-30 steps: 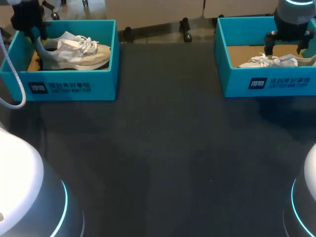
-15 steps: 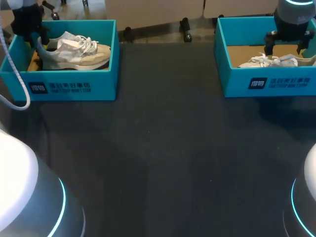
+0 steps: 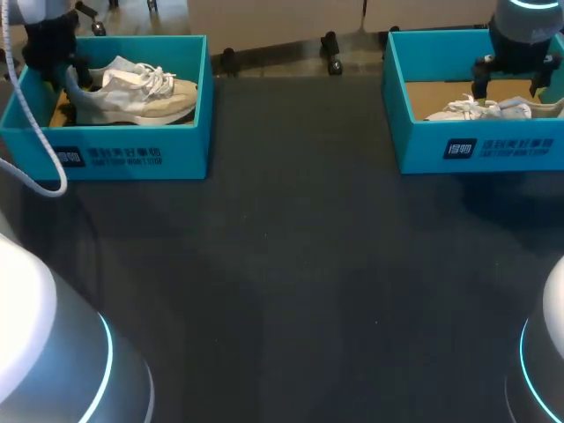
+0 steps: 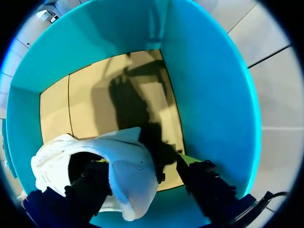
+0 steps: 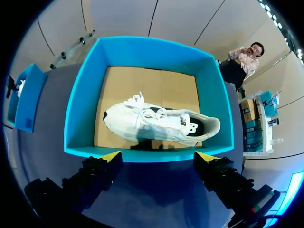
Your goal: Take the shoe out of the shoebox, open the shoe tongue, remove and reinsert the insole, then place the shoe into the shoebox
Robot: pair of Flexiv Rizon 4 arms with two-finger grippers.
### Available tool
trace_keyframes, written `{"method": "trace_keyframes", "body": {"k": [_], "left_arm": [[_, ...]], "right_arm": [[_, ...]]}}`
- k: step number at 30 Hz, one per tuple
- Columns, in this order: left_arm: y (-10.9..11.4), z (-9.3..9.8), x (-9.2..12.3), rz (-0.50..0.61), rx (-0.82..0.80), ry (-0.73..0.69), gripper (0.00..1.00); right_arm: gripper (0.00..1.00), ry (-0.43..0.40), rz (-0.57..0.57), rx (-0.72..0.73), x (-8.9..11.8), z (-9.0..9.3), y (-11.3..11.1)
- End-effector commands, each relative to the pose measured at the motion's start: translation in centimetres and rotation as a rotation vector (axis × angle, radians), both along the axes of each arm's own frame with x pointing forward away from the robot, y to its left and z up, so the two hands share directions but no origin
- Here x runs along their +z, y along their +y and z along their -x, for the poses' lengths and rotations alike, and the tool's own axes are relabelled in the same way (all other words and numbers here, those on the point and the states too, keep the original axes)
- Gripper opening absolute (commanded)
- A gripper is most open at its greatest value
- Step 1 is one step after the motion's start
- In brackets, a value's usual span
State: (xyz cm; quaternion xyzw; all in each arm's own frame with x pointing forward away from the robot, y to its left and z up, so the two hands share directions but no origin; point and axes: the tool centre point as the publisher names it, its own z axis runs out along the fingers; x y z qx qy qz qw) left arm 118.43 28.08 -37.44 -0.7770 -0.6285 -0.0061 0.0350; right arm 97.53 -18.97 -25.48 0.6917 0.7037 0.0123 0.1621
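On the table (image 3: 308,264), the shoe (image 3: 141,92) is not yet taken from the far-left shoebox (image 3: 132,154); the left gripper (image 4: 145,166) is spread around its heel.

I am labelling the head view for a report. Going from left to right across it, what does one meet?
Left shoebox with beige shoe → dark table → right shoebox with white shoe.

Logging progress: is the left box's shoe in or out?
In. The shoe rests on its sole inside the left shoebox, walls all round it; the left end effector straddles its heel.
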Motion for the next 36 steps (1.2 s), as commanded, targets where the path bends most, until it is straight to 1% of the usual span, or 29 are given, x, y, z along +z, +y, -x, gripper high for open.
{"method": "trace_keyframes", "body": {"k": [1, 6, 7, 9, 13, 17, 24, 27, 29, 30, 31, 33, 34, 36], "left_arm": [[0.1, -1.0, -0.5, -0.001, 0.009, 0.021, 0.63], [0.2, -0.9, -1.0, -0.005, 0.014, 0.031, 0.60], [0.2, -0.9, -1.1, -0.006, 0.014, 0.034, 0.57], [0.2, -0.9, -1.2, -0.007, 0.016, 0.040, 0.56], [0.3, -1.0, -1.4, -0.010, 0.021, 0.044, 0.49], [0.4, -1.0, -1.6, -0.016, 0.022, 0.048, 0.46], [0.5, -1.0, -1.2, -0.014, 0.013, 0.042, 0.38], [0.6, -1.0, -0.8, -0.012, 0.010, 0.040, 0.33], [0.6, -1.1, -0.5, -0.009, 0.006, 0.039, 0.26], [0.6, -1.1, -0.4, -0.008, 0.005, 0.038, 0.25], [0.6, -1.2, -0.4, -0.007, 0.005, 0.037, 0.19], [0.6, -1.3, -0.3, -0.008, 0.005, 0.034, 0.11], [0.6, -1.3, -0.3, -0.009, 0.004, 0.033, 0.00], [0.7, -1.3, -0.1, -0.009, 0.003, 0.033, 0.00]], "right_arm": [[1.00, -0.002, 0.000, 0.000, 0.0, 0.1, 0.0], [1.00, -0.002, 0.000, 0.000, 0.0, 0.1, 0.0], [1.00, -0.002, 0.000, 0.000, 0.0, 0.1, 0.0], [1.00, -0.002, 0.000, 0.000, 0.0, 0.1, 0.0], [1.00, -0.002, 0.000, 0.000, 0.0, 0.1, 0.0], [1.00, -0.002, 0.000, 0.000, 0.0, 0.1, 0.0], [1.00, -0.002, 0.000, 0.000, 0.0, 0.1, 0.0], [1.00, -0.002, 0.000, 0.000, 0.0, 0.1, 0.0], [1.00, -0.002, 0.000, 0.000, 0.0, 0.1, 0.0], [1.00, -0.002, 0.000, 0.000, 0.0, 0.1, 0.0], [1.00, -0.002, 0.000, 0.000, 0.0, 0.1, 0.0], [1.00, -0.002, 0.000, 0.000, 0.0, 0.1, 0.0], [1.00, -0.002, 0.000, 0.000, 0.0, 0.1, 0.0], [1.00, -0.002, 0.000, 0.000, 0.0, 0.1, 0.0]]}}
